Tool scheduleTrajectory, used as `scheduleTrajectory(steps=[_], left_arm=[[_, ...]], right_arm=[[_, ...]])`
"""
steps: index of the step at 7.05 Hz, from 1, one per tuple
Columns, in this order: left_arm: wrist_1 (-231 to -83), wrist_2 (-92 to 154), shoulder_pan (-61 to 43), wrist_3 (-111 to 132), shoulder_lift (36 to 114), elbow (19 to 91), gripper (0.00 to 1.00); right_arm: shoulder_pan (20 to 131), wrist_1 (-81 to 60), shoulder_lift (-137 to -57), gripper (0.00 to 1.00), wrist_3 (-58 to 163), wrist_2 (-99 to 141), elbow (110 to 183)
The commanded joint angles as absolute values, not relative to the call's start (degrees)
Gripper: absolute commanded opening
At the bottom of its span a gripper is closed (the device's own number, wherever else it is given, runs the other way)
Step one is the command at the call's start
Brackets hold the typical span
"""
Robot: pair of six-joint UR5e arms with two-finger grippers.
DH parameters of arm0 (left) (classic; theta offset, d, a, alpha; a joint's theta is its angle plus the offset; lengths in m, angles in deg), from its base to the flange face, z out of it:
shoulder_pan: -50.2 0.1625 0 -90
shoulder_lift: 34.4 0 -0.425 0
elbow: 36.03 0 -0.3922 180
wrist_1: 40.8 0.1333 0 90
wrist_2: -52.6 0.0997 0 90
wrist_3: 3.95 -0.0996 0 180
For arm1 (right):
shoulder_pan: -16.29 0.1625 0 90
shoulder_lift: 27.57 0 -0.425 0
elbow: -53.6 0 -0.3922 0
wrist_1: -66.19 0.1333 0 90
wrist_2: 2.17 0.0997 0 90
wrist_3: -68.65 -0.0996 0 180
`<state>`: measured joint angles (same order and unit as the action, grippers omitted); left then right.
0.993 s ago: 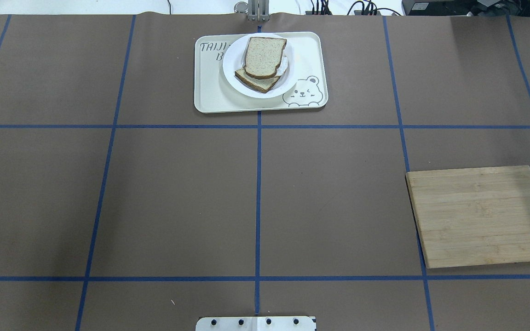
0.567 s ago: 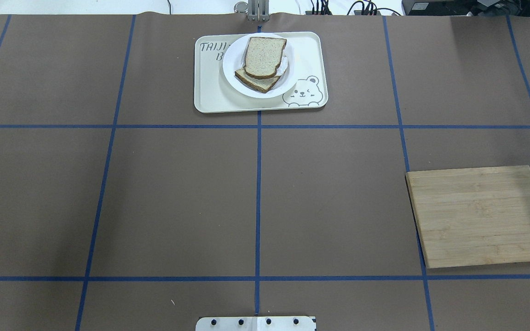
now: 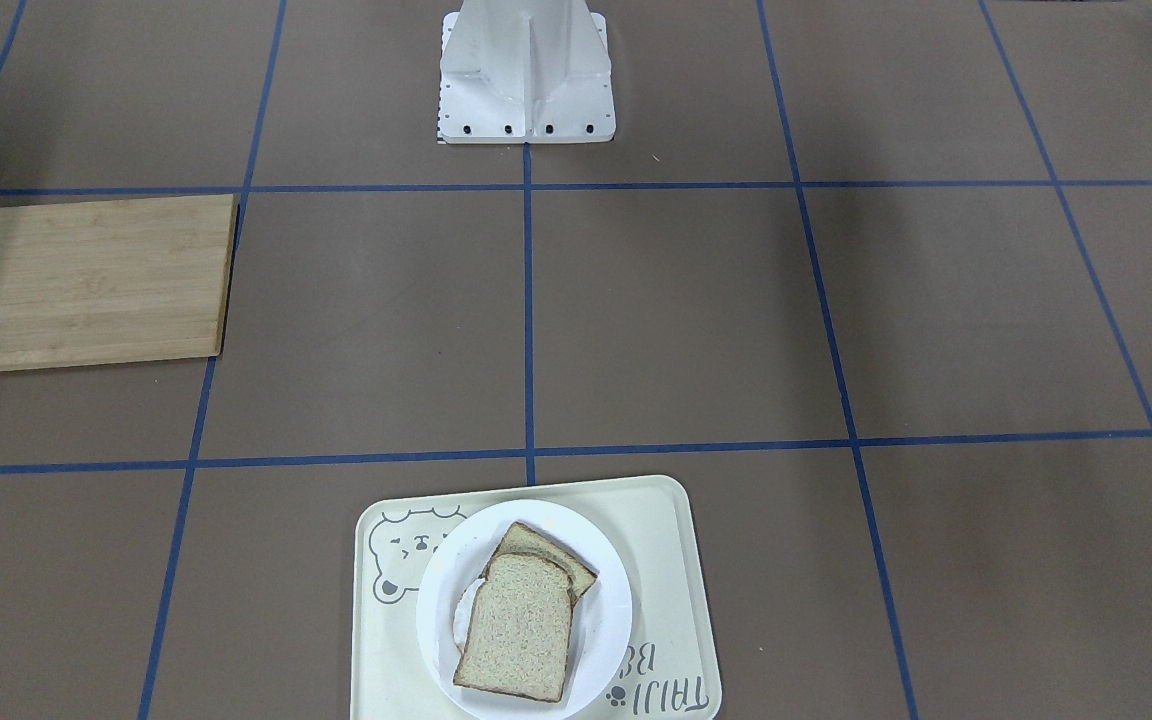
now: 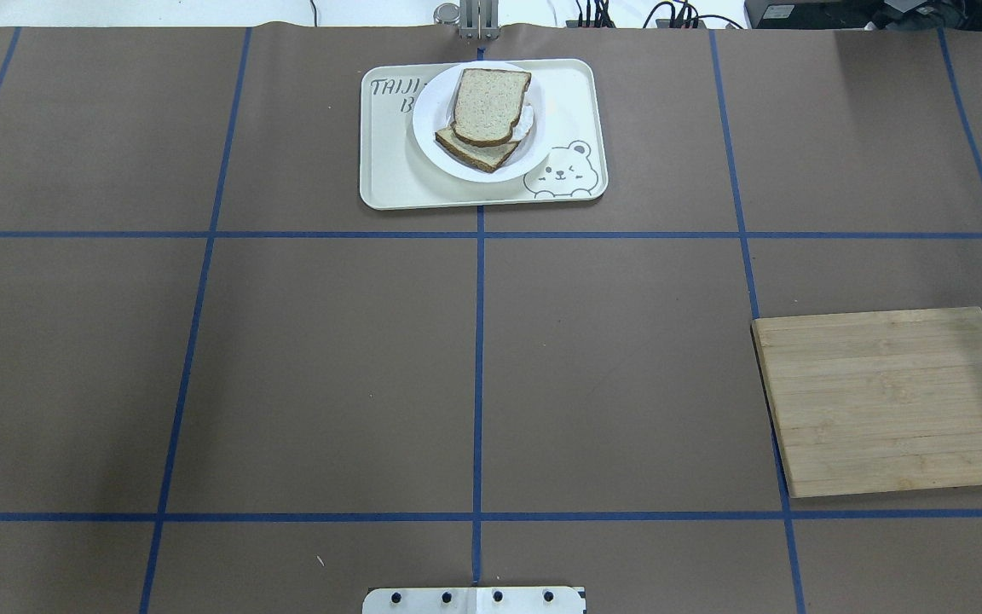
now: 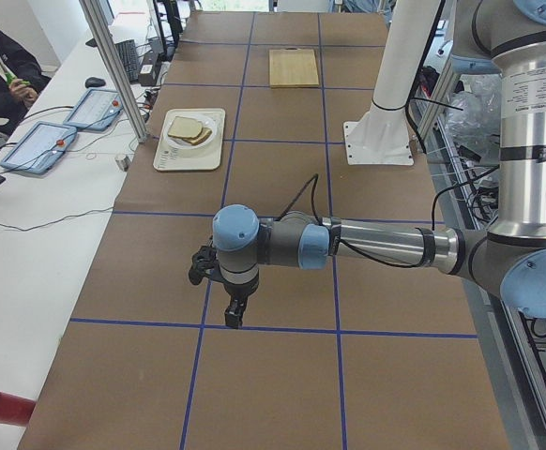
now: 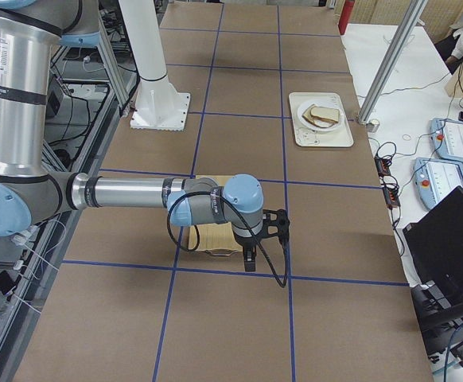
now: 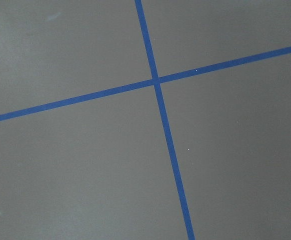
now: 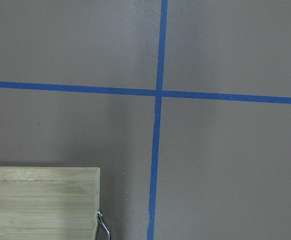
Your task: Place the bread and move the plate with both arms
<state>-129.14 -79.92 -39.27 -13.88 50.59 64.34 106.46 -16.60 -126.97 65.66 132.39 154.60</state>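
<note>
The bread (image 4: 489, 104) (image 3: 516, 625) lies on top of a stack on the white plate (image 4: 427, 119) (image 3: 608, 592), over a squarer slice (image 4: 476, 155) and a fried egg whose white edge (image 4: 527, 122) peeks out. The plate sits on the cream bear tray (image 4: 572, 94) at the far side of the table. Neither gripper shows in the overhead or front views. The left gripper (image 5: 233, 317) hangs over bare table at the robot's far left. The right gripper (image 6: 250, 263) hangs beside the cutting board. I cannot tell whether either is open or shut.
A bamboo cutting board (image 4: 887, 401) (image 3: 91, 280) (image 8: 40, 200) lies on the robot's right. The robot's base (image 3: 526, 70) stands at the near table edge. Blue tape lines grid the brown table. Tablets and cables lie beyond the tray's edge.
</note>
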Motion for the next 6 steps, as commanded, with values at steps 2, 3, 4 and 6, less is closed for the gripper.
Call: scheduleTrajectory(steps=[2, 3, 4, 6], left_arm=[[-129.22, -79.94, -39.27, -13.88, 49.71, 64.43, 0.98], [-129.22, -79.94, -39.27, -13.88, 49.71, 64.43, 0.98], [-129.22, -79.94, -39.27, -13.88, 49.71, 64.35, 0.98], [-129.22, -79.94, -39.27, -13.88, 49.36, 64.43, 0.98]], right_arm=[[106.47, -16.60, -126.97, 1.00, 65.66, 132.39, 154.59], [106.47, -16.51, -126.97, 1.00, 65.66, 132.30, 154.59], [106.47, -16.51, -126.97, 1.00, 65.66, 132.39, 154.59], [106.47, -16.51, -126.97, 1.00, 65.66, 132.39, 154.59]])
